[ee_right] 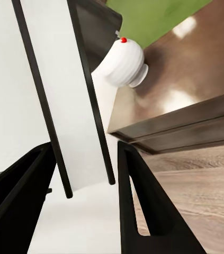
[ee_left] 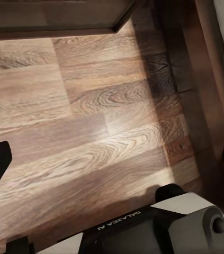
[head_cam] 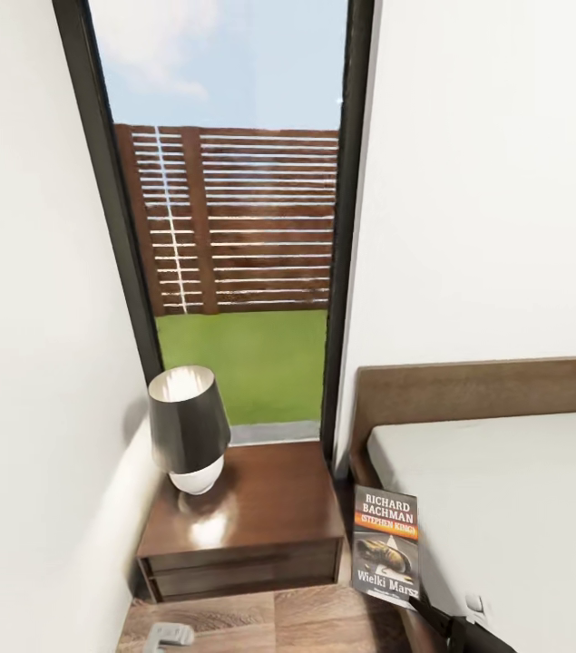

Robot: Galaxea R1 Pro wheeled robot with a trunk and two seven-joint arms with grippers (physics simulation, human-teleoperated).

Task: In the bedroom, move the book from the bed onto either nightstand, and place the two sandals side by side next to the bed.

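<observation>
Standing upright in the air, the book (head_cam: 386, 544) hangs over the gap between the nightstand (head_cam: 269, 508) and the bed (head_cam: 505, 508), its cover facing the head camera. This cover is dark with an orange band, white letters reading "Richard Bachman", a dark picture under it and the words "Wielki Marsz" at the bottom. The right gripper (ee_right: 85, 206) is clenched on the book: in the right wrist view its two black fingers (ee_right: 143, 206) stand on both sides of the thin book, which shows there edge-on as a pale strip between dark lines. In the head view a dark part of the right arm (head_cam: 464, 630) reaches up to the lower corner of the book. The nightstand is dark reddish-brown and glossy, with a closed drawer front; on its top stands a lamp (head_cam: 190, 431) with a dark shade and a white round base, placed at the back left part, so the front and right part of the top are free. The bed has an off-white mattress and a brown headboard (head_cam: 487, 390), and its frame edge is near the nightstand's side. The left gripper (ee_left: 112, 159) is released, its fingertips wide apart above the wood floor (ee_left: 90, 132), close to the bed frame. Behind the nightstand a tall window (head_cam: 233, 227) shows a lawn and a wooden fence.
</observation>
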